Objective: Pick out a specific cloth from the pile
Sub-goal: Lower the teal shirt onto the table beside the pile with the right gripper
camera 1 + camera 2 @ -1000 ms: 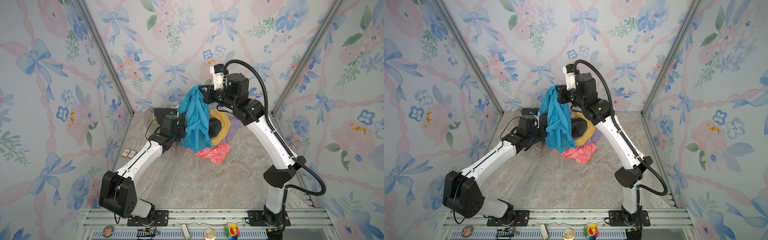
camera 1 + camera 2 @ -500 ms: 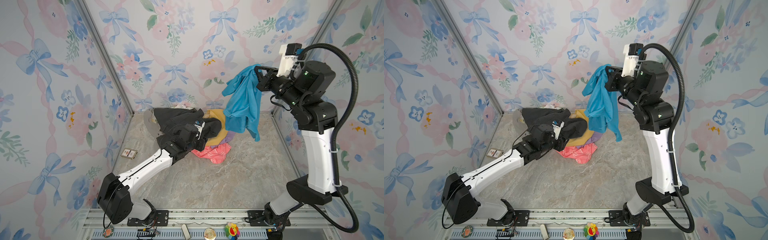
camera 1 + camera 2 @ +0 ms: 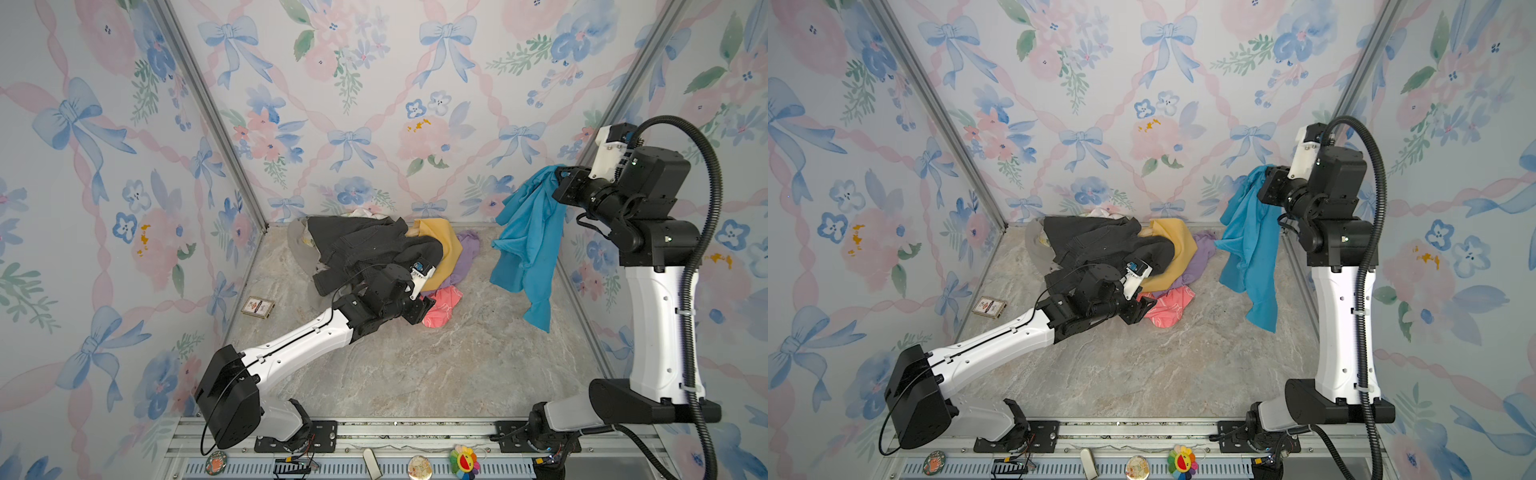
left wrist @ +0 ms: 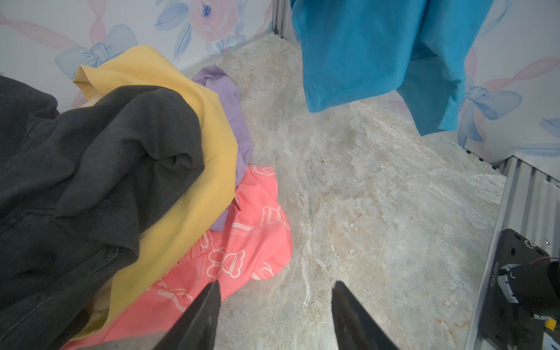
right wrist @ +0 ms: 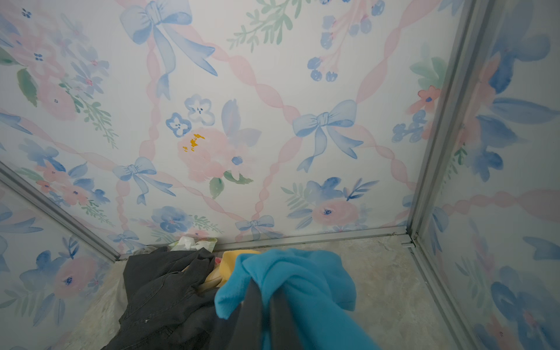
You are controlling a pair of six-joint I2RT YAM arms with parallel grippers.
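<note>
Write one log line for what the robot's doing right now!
right gripper: shut on teal cloth | teal cloth: hanging, apart from pile | left gripper: open, empty, beside pile

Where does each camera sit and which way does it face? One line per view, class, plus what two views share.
Top views: high in front, looking down at the floor, the pile, the left arm and right arm.
Left wrist: low beside the pile, facing the hanging cloth; open left gripper shows.
Right wrist: held high, facing the back wall; right gripper shut on the cloth.
Shared: both wrist views show the cloth and the pile.
</note>
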